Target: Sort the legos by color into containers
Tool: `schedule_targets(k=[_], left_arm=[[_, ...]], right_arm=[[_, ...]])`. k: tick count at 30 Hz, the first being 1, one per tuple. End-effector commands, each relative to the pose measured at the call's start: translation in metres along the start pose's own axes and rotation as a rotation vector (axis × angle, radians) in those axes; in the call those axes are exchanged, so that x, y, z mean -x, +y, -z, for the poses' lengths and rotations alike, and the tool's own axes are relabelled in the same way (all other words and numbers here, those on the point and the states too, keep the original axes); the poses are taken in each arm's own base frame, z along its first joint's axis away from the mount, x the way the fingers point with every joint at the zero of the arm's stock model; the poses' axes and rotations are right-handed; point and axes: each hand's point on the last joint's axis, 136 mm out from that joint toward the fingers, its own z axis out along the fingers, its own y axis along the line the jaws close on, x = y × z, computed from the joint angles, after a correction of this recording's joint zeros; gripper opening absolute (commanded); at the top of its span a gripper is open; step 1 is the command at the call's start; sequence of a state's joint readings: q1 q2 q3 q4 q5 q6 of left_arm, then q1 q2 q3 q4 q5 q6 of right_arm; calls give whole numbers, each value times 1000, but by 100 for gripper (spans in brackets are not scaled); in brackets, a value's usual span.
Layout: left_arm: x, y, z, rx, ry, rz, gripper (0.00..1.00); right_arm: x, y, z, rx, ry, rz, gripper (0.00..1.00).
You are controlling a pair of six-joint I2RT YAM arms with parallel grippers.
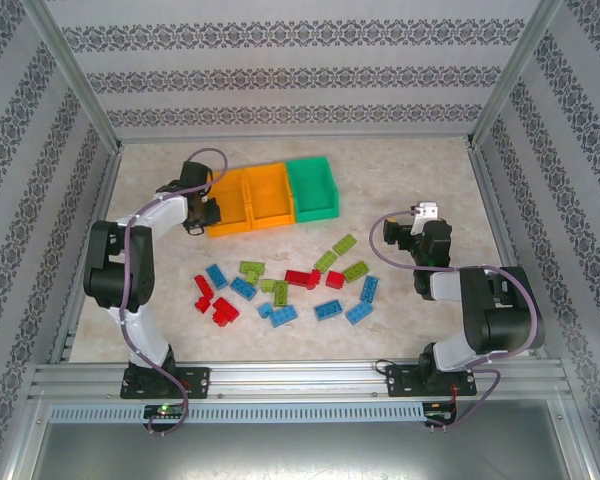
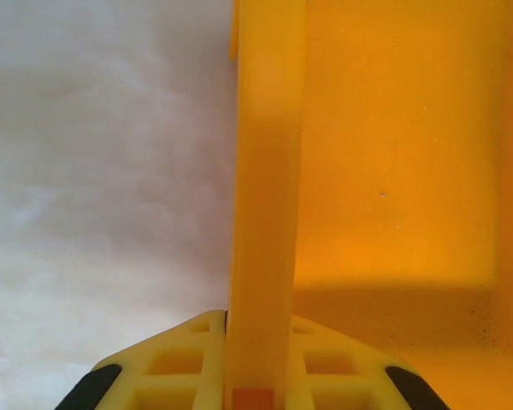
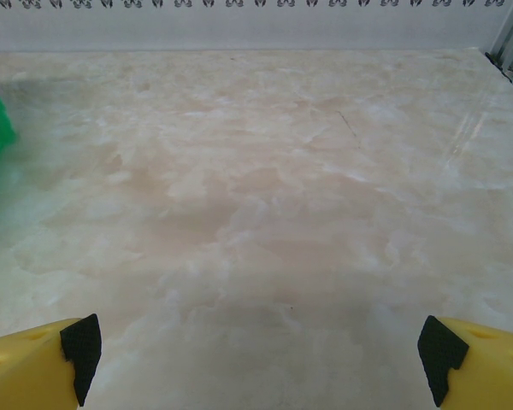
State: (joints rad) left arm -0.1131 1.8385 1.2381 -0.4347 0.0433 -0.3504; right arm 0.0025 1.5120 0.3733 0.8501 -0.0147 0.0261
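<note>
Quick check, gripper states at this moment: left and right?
Left gripper: shut on the wall of the left orange bin.
Right gripper: open, holding nothing, over bare table.

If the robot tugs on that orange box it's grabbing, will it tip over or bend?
Probably it slides rather than tips: the orange box looks low and wide, sitting flat on the smooth table. It looks empty, so likely light. The left gripper has its jaws around one thin wall, which might flex a little.

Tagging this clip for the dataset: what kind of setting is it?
Likely a lab test cell, not a home: aluminium frame rail carrying both arm bases, patterned wallpaper panels enclosing a marble-look table, with bins and legos staged.
</note>
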Motion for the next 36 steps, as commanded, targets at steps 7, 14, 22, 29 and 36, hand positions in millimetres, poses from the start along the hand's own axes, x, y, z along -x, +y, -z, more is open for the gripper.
schedule_targets(k=[7, 14, 22, 29, 36], left_arm=[[0, -60, 2, -121, -3, 5, 11], [3, -75, -6, -132, 7, 25, 15], [0, -83, 0, -126, -11, -36, 21], [-4, -78, 15, -128, -41, -57, 35], [-7, -68, 40, -120, -95, -48, 53]], right_arm=[[38, 1, 9, -65, 83, -62, 96], [38, 45, 50, 73, 228, -29, 90], [21, 97, 74, 300, 479, 22, 90], [0, 142, 93, 409, 552, 141, 90], [-27, 174, 110, 486, 585, 479, 89]])
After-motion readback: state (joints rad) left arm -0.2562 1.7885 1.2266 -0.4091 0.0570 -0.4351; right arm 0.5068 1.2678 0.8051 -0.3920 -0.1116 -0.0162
